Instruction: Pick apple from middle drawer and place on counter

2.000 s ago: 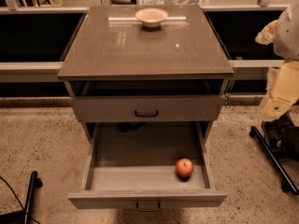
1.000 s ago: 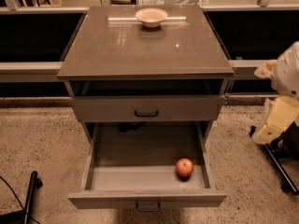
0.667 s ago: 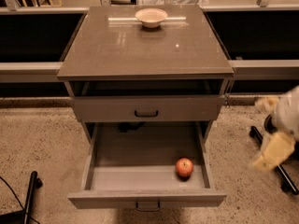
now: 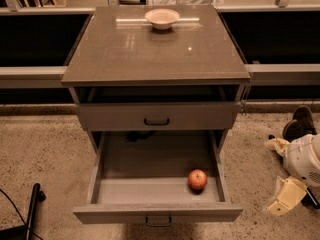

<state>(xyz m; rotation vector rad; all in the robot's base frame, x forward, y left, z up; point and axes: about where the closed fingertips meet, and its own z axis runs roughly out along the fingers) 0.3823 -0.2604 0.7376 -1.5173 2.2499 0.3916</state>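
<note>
The apple [image 4: 197,179], red-orange and small, lies in the front right corner of the middle drawer [image 4: 150,166], which is pulled far out and has a plain grey inside. The counter [image 4: 125,49] is the glossy grey-brown top of the cabinet. My gripper [image 4: 278,171] is low at the right edge of the view, beside the drawer's right side and apart from it. Its cream fingers [image 4: 286,196] stand spread and hold nothing. It is about a hand's width right of the apple, outside the drawer wall.
A pale shallow bowl [image 4: 162,18] stands at the back middle of the counter. The uppermost drawer [image 4: 156,115] is slightly ajar above the open one. A dark pole [image 4: 31,209] and cable lie on the speckled floor at the lower left. A dark wheel [image 4: 299,124] is at the right.
My arm and gripper have dropped from the level of the uppermost drawer down to the level of the open drawer at the right. The apple, drawers and bowl have not moved.
</note>
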